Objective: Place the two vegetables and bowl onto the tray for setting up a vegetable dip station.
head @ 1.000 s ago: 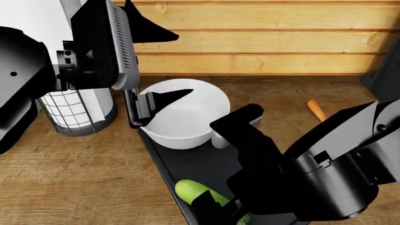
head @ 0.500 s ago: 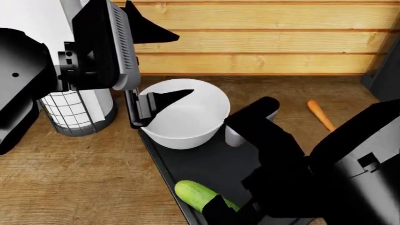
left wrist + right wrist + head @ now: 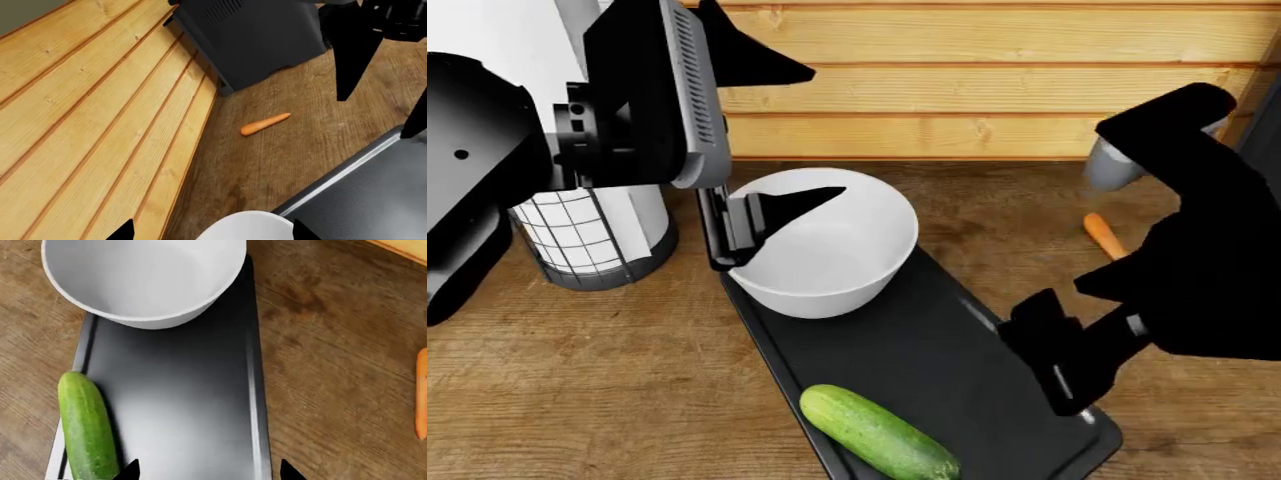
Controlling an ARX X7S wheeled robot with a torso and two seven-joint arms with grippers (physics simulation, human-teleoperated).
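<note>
The white bowl point(image 3: 821, 250) stands on the far end of the black tray point(image 3: 961, 350). A green cucumber point(image 3: 874, 435) lies at the tray's near end, along its left rim. The orange carrot point(image 3: 1104, 235) lies on the wooden counter right of the tray, partly hidden by my right arm. My left gripper point(image 3: 827, 130) hangs open over the bowl's far left rim. In the left wrist view the bowl point(image 3: 247, 227) shows between its fingertips point(image 3: 123, 232), with the carrot point(image 3: 265, 124) beyond. My right gripper point(image 3: 208, 471) is open and empty above the tray point(image 3: 187, 390), the cucumber point(image 3: 87, 425) off to one side.
A white mesh-patterned cylinder point(image 3: 587, 235) stands on the counter left of the bowl. A wooden plank wall point(image 3: 988, 90) runs along the back. A dark appliance point(image 3: 260, 35) stands against the wall beyond the carrot.
My right arm has risen and swung right, away from the cucumber, which now lies uncovered on the tray. The left arm and the bowl have not moved.
</note>
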